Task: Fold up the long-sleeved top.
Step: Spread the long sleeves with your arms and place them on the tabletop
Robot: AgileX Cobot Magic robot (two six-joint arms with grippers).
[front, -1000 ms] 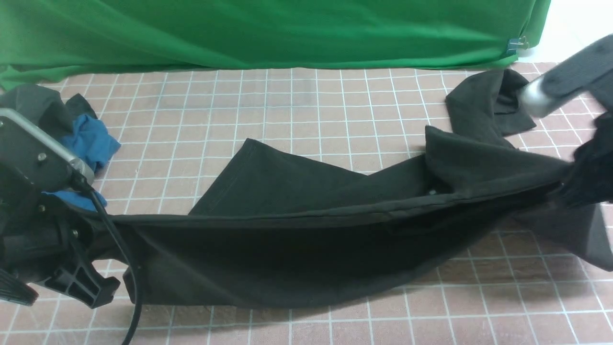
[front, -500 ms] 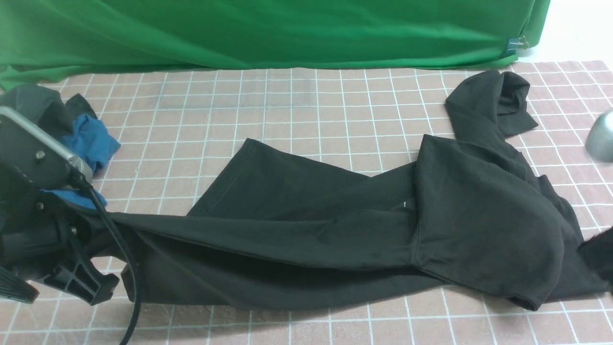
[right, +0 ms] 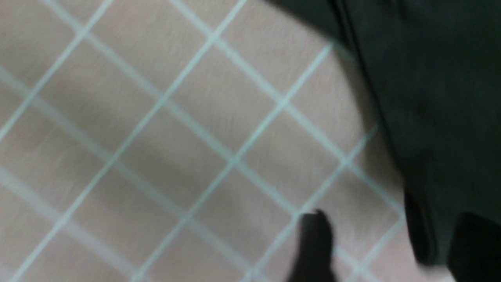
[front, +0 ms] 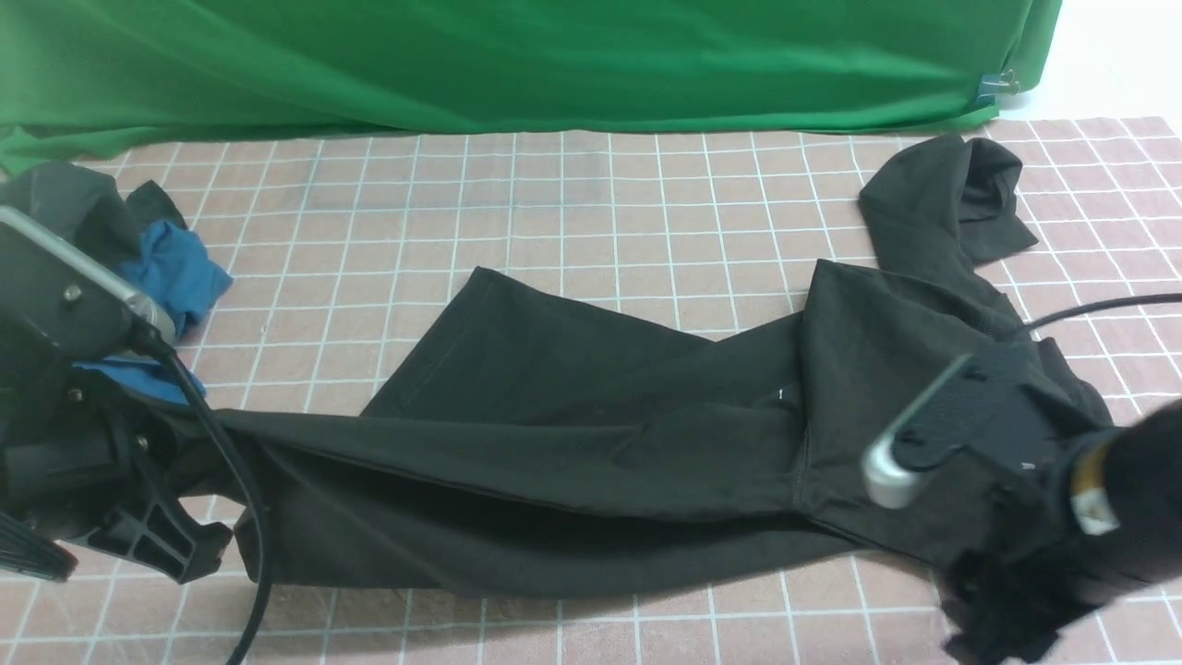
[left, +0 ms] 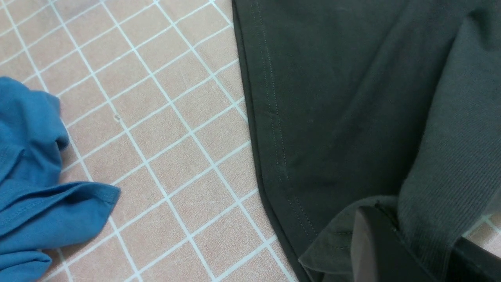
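While the left claw [left: 422, 250] pinches it, right claw [right: 392, 249] agape, the black long-sleeved top [front: 591, 443] lies crumpled.

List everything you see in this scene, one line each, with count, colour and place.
top: 1, black, lying from the mat's middle to its right, one corner pulled up at near left
blue garment: 1, blue, crumpled at far left
grey garment: 1, dark grey, bunched beside the blue garment, far left
mat: 1, pink with white grid, under everything
backdrop: 1, green, along the back
clip: 1, bluish, at the backdrop's right corner
left claw: 1, black, near left, shut on the top's corner
right claw: 1, black, near right, open at the top's edge
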